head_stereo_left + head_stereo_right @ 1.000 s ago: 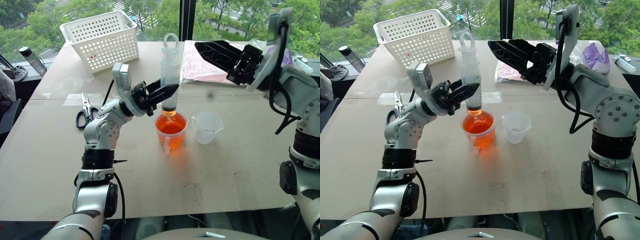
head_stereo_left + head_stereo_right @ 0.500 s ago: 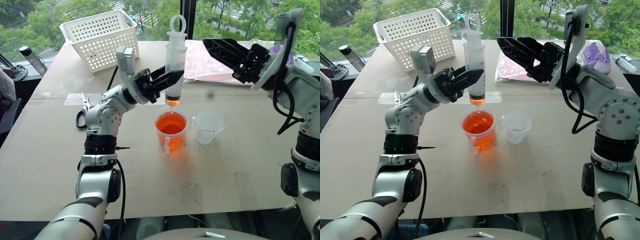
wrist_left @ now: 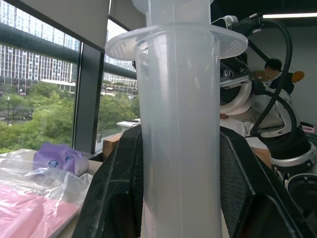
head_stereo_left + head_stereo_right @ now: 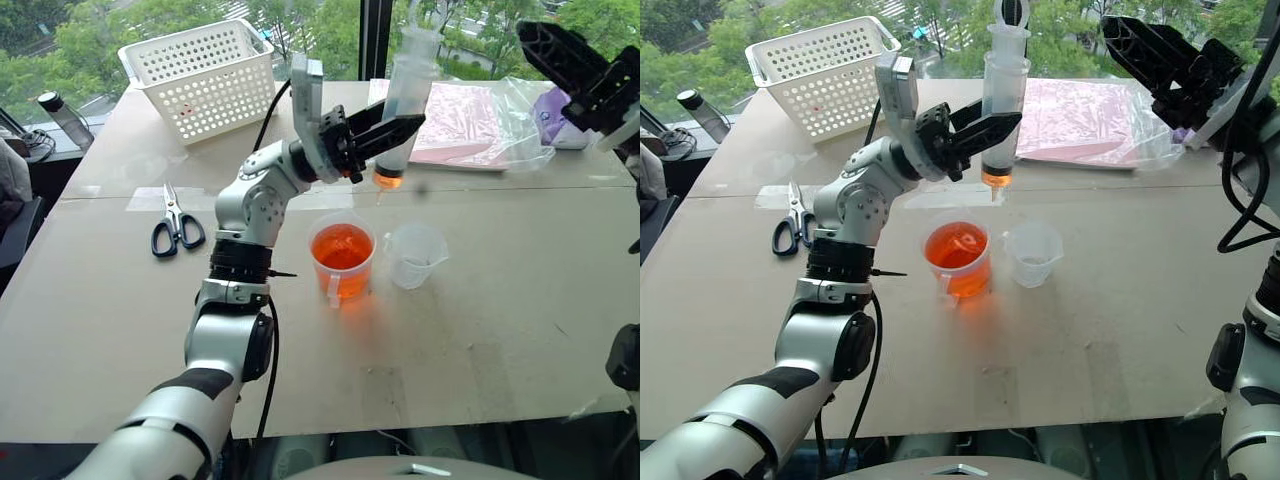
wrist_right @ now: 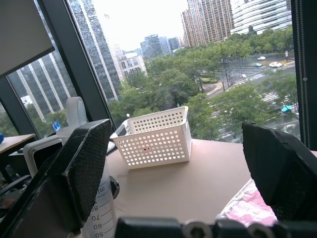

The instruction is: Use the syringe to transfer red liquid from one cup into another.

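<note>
Gripping syringe (image 4: 1003, 110), left end effector (image 4: 980, 135)

The left arm (image 4: 240, 270) was built of rounded silver-grey shells joined by black ribbed collars, with a thin black cable looped beside its forearm. A pale grey camera block sat on the wrist. Both arms ended in black, finely textured jaws; the right arm (image 4: 1255, 330) carried thicker black cables.

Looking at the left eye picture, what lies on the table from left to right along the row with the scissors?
Dark-handled scissors → handled cup of red liquid → small frosted beaker.
</note>
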You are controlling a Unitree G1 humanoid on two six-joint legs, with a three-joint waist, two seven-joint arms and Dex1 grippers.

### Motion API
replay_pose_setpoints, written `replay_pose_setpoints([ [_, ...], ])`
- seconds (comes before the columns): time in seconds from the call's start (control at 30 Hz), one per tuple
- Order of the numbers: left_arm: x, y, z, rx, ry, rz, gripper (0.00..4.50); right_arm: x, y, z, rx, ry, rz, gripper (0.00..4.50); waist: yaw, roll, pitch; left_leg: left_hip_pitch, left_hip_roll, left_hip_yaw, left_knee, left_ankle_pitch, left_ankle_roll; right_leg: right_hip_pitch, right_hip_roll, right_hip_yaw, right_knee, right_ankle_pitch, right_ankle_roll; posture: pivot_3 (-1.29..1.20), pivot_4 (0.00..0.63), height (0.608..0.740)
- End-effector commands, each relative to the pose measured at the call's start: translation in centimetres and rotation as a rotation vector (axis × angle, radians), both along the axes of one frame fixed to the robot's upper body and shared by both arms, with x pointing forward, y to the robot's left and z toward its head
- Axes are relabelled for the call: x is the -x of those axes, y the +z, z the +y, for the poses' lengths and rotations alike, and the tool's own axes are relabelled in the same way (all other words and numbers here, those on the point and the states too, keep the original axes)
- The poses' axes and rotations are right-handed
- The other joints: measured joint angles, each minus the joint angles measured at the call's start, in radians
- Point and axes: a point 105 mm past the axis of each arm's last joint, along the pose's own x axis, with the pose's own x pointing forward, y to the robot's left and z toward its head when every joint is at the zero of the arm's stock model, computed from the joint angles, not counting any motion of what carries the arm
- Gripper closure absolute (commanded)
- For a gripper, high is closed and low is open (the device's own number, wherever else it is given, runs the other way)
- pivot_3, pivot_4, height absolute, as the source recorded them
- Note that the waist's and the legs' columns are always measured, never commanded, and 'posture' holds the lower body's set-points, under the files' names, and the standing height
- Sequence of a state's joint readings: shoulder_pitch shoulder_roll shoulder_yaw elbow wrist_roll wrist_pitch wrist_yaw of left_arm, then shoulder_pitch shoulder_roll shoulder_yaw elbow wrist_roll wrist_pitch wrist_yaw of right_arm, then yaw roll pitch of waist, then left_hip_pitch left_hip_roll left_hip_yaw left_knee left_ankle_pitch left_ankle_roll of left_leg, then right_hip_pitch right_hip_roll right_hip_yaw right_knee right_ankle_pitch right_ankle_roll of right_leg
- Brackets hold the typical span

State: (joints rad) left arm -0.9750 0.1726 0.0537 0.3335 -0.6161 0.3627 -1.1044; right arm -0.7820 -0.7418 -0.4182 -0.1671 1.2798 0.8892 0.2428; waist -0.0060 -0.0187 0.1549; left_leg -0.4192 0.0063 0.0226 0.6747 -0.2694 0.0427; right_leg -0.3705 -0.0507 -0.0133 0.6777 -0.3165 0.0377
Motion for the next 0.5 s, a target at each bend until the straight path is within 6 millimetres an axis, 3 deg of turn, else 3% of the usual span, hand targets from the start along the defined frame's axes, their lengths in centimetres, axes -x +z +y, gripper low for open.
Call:
replay_pose_setpoints([
  [0.03, 0.9, 1.1, -1.7, 0.012, -0.025, -0.073, 3.13, 1.1, 1.3, -1.9, -0.019, -0.055, -0.069, 0.01, 0.001, 0.0, 0.0, 0.0, 0.0, 0.0, 0.0, 0.0, 0.0, 0.0, 0.0, 0.0, 0.0, 0.0, 0.0, 0.0, 0.15, 0.74],
  [0.23, 1.6, 0.1, -3.2, 0.019, -0.072, -0.06, 3.13, 1.9, 0.9, -2.3, -0.011, -0.087, -0.064, 0.01, -0.002, 0.0, 0.0, -0.001, 0.0, 0.0, 0.0, 0.0, 0.0, 0.0, 0.0, 0.0, 0.0, 0.0, 0.0, 0.0, 0.15, 0.74],
  [0.5, 2.3, -2.0, -4.2, -0.055, -0.091, -0.081, 3.13, 3.0, 0.9, -0.7, 0.032, -0.037, -0.062, 0.01, -0.001, 0.0, 0.0, 0.0, 0.0, 0.0, 0.0, 0.0, 0.0, 0.0, 0.0, 0.0, 0.0, 0.0, 0.0, 0.0, 0.15, 0.74],
])
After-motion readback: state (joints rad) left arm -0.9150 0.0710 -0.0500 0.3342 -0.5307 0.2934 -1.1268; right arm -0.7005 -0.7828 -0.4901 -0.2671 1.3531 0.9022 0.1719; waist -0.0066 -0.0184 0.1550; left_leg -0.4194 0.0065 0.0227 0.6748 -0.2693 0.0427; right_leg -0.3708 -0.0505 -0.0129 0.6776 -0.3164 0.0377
